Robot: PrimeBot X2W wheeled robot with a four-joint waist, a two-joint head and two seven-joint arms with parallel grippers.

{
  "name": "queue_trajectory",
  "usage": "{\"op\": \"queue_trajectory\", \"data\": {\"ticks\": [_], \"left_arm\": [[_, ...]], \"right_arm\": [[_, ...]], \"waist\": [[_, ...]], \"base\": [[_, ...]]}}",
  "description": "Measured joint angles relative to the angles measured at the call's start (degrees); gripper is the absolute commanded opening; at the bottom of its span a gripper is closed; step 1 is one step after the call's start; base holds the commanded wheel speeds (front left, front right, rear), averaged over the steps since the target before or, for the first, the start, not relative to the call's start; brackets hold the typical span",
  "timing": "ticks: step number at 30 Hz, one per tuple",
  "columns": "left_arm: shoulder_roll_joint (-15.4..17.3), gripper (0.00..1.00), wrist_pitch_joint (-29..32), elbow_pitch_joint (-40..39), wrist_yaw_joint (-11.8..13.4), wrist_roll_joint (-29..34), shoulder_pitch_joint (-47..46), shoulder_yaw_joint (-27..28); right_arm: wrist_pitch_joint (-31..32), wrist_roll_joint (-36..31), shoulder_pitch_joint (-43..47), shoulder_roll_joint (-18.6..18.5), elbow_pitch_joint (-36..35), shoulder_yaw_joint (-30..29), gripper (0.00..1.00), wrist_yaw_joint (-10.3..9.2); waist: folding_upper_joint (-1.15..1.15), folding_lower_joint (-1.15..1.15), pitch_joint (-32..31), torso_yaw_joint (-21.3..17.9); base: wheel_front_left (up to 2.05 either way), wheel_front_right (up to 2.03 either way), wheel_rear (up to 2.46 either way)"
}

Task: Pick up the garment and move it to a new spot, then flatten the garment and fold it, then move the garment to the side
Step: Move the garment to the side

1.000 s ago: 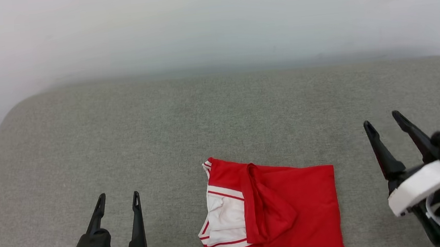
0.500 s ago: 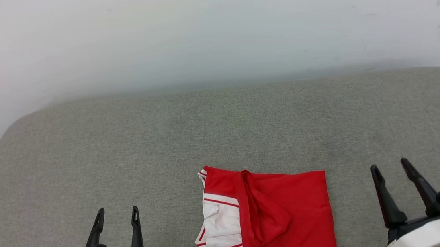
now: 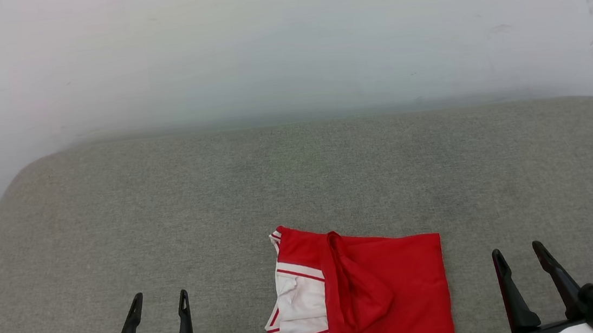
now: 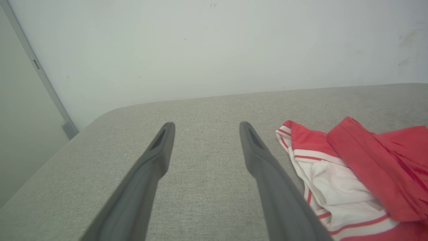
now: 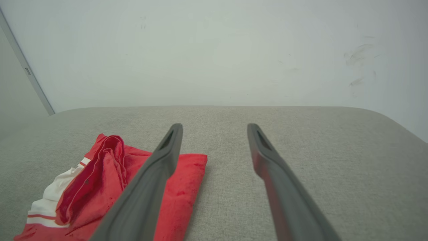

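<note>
Find the garment folded into a compact red-and-white rectangle at the near middle of the grey cushioned surface, with a loose red flap humped on top. Treat as light, limp and prone to unfolding: probably best pinched through all layers at the left and right edges, not lifted by the top flap. Flanked, without contact, by the left hand and the right hand, both spread and empty.
</note>
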Motion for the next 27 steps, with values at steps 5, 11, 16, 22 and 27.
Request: {"op": "queue_trajectory", "data": {"ticks": [5, 11, 16, 22, 27], "left_arm": [[0.0, 1.0, 0.0, 0.2, 0.0, -0.1, 0.3, 0.0], [0.0, 1.0, 0.0, 0.4, 0.0, -0.2, 0.3, 0.0], [0.0, 1.0, 0.0, 0.4, 0.0, -0.2, 0.2, -0.1], [0.0, 1.0, 0.0, 0.4, 0.0, -0.3, -0.1, -0.4], [-0.1, 1.0, 0.0, 0.6, -0.1, -0.3, -0.7, -0.6]], "right_arm": [[0.0, -0.6, 0.0, 0.2, -0.4, -0.2, 1.0, 0.0], [0.0, -1.1, 0.0, 0.3, -0.6, -0.4, 1.0, 0.0], [0.0, -1.3, -1.0, -0.2, -1.2, -1.1, 1.0, 0.0], [1.9, -0.6, -6.9, -5.4, -0.6, 0.0, 1.0, 0.0], [12.5, 6.0, -13.5, -11.6, 0.7, 4.4, 1.0, 0.0]], "waist": [[0.0, 0.0, 0.0, 0.1], [0.0, 0.0, 0.2, 0.4], [0.0, 0.0, 0.4, 0.6], [0.0, 0.0, 0.4, 1.3], [0.0, 0.0, 0.7, 1.9]], "base": [[0.0, 0.0, 0.0], [0.0, 0.0, 0.0], [0.0, 0.0, 0.0], [0.0, 0.0, 0.0], [0.0, 0.0, 0.0]]}}
